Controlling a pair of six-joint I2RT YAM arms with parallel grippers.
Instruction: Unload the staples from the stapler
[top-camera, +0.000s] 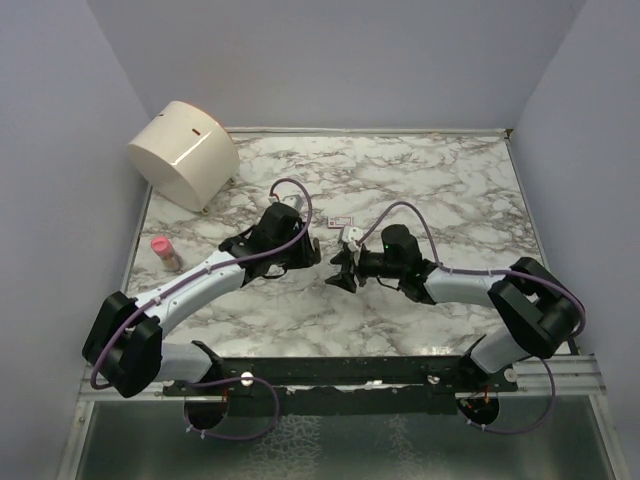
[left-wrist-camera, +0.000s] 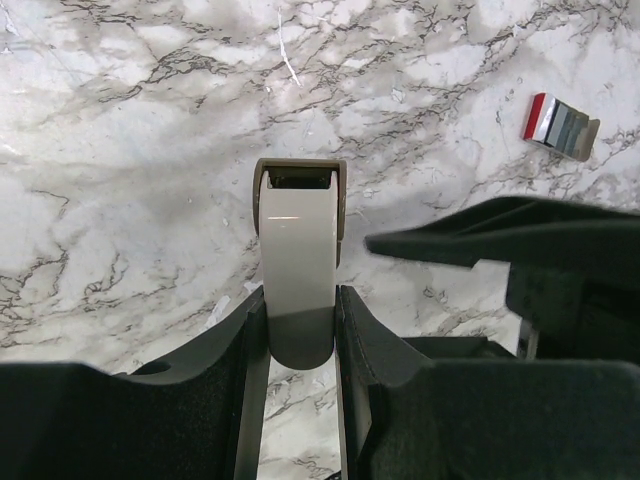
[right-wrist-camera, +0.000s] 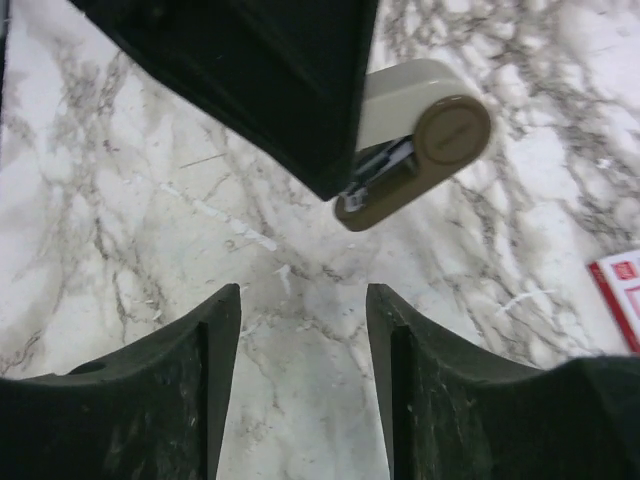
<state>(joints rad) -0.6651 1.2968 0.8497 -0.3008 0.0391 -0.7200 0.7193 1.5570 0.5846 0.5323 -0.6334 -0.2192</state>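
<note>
Left gripper (left-wrist-camera: 300, 312) clamps the beige hard-plastic stapler (left-wrist-camera: 297, 240); right gripper (right-wrist-camera: 303, 300), jaws apart, holds nothing.
Probably light, rigid and smooth: best pinched across its flat sides, leaving the staple channel reachable.

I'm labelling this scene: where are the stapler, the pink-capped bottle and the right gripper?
stapler (left-wrist-camera: 297, 250): left wrist view, beige top cover.
pink-capped bottle (top-camera: 166, 254): top view, its body.
right gripper (right-wrist-camera: 303, 300): right wrist view, midway between its fingertips.
</note>
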